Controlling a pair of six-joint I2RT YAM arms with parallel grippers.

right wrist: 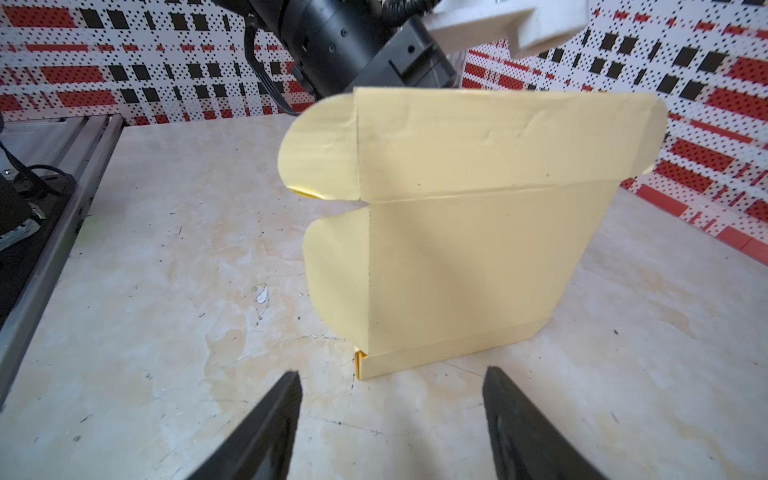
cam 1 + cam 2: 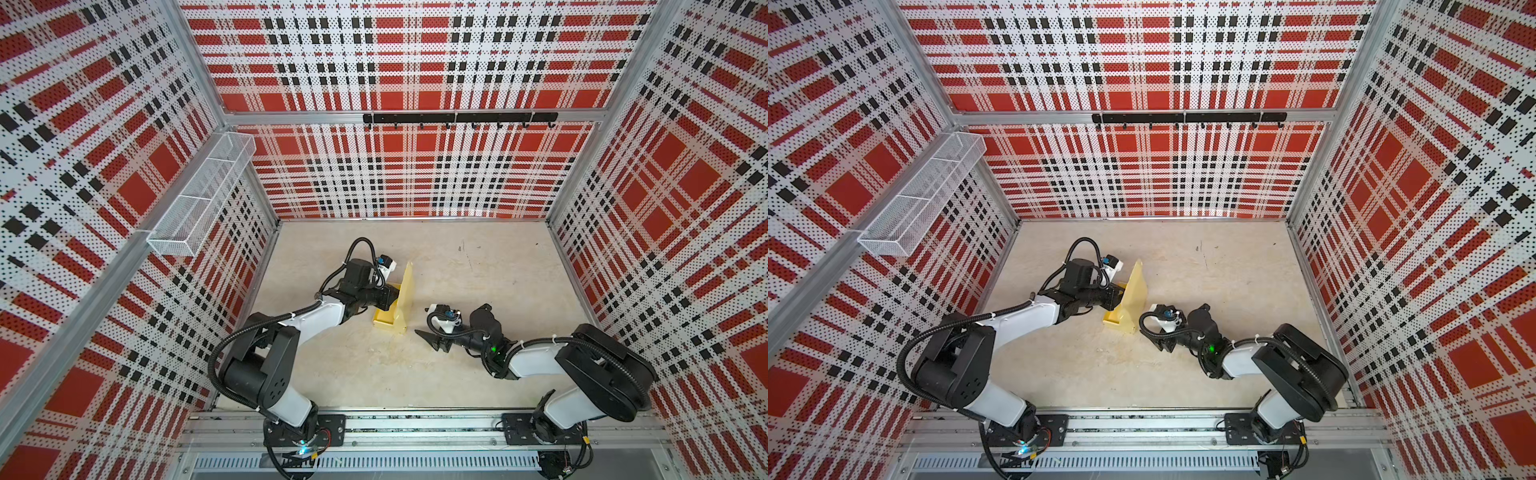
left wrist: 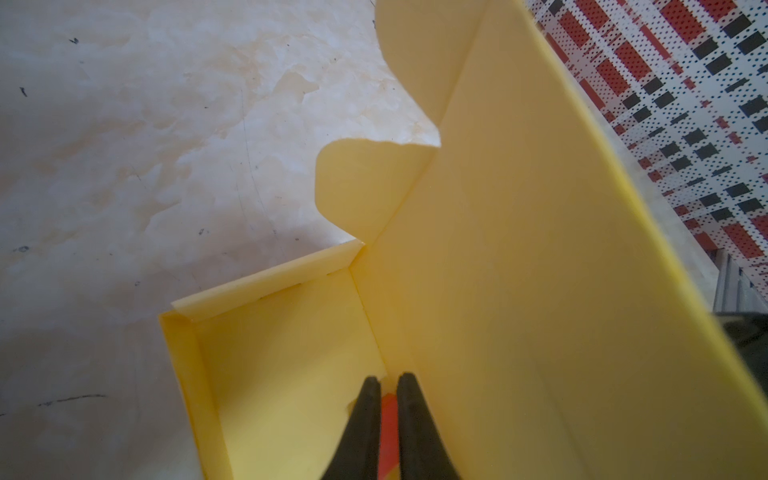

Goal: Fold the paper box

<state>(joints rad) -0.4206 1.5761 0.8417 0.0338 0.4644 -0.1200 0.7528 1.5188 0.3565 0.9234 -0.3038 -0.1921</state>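
Observation:
The paper box [image 2: 405,291] is pale yellow card, partly folded, lying left of the table's middle. Its shallow tray [image 3: 286,353] rests on the table, and its lid panel [image 1: 457,249] with rounded flaps stands upright. It shows in both top views [image 2: 1136,295]. My left gripper [image 3: 388,380] reaches into the tray where the floor meets the lid. Its fingers are almost together, and a thin red strip fills the slit between them. In a top view the left gripper [image 2: 390,297] touches the lid's inner face. My right gripper [image 1: 390,376] is open and empty, low over the table just short of the lid's outer face [image 2: 424,336].
A white wire basket [image 2: 203,195] hangs on the left wall, and a black hook rail [image 2: 459,118] runs along the back wall. Both arm bases sit on the aluminium rail [image 2: 415,428] at the front edge. The beige table [image 2: 478,270] is walled by plaid panels.

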